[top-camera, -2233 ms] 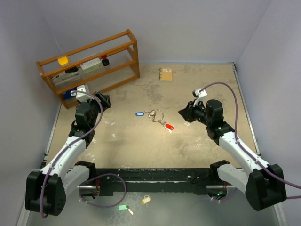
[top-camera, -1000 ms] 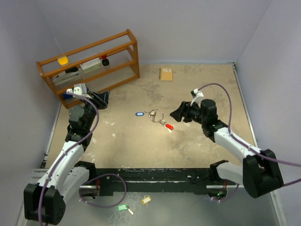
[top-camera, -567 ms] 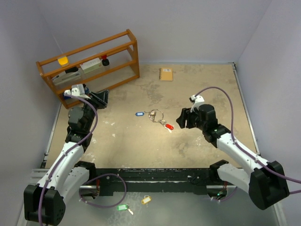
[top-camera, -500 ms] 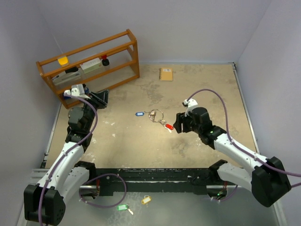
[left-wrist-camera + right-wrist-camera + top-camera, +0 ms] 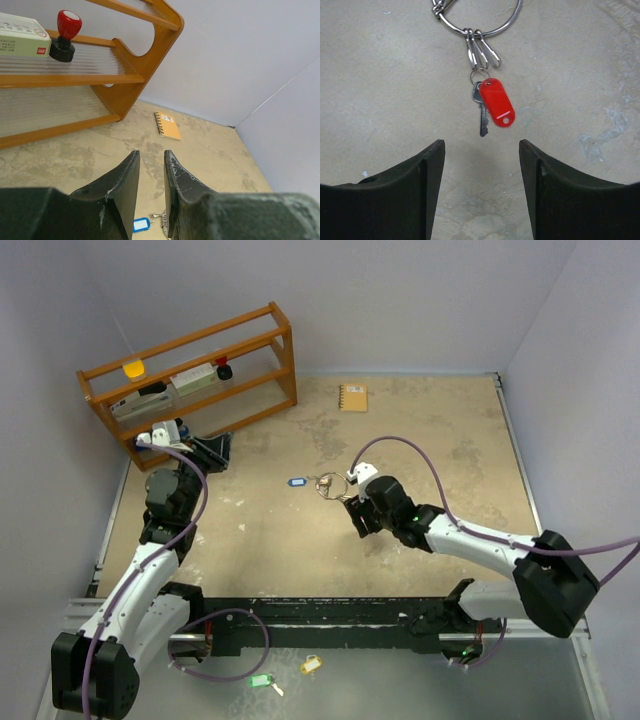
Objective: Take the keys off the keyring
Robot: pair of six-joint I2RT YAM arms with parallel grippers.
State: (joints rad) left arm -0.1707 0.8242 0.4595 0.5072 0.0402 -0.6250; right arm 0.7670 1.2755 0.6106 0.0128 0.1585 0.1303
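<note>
The keyring (image 5: 331, 483) is lying flat near the middle of the bench (image 5: 440, 440), and in the right wrist view its thin silver wire (image 5: 470, 34) is carrying a few small loops, with a red tag (image 5: 496, 101) and a short silver key (image 5: 483, 117) hanging from them toward the camera. The right gripper (image 5: 480, 150) is hovering low over this spot with its fingers (image 5: 427, 185) spread wide and nothing between them; the red tag and its key are lying just ahead of the fingertips, in line with the gap. From above, the right gripper (image 5: 353, 512) is reaching across from the right side and is covering the red tag. A blue tag (image 5: 296, 481) is lying just beside the ring on its left; whether it is hooked onto the wire is too small to tell. The left gripper (image 5: 222, 448) is hanging well apart from the ring, near the wooden shelf (image 5: 190, 380), and its wrist camera is showing its fingers (image 5: 131, 167) only slightly parted, gripping nothing, with the blue tag (image 5: 141, 224) far below them. A small orange notebook (image 5: 352, 397) is lying near the back wall, and a green tag (image 5: 260, 680) and a yellow tag (image 5: 311, 664) are lying in front of the arm bases.
</note>
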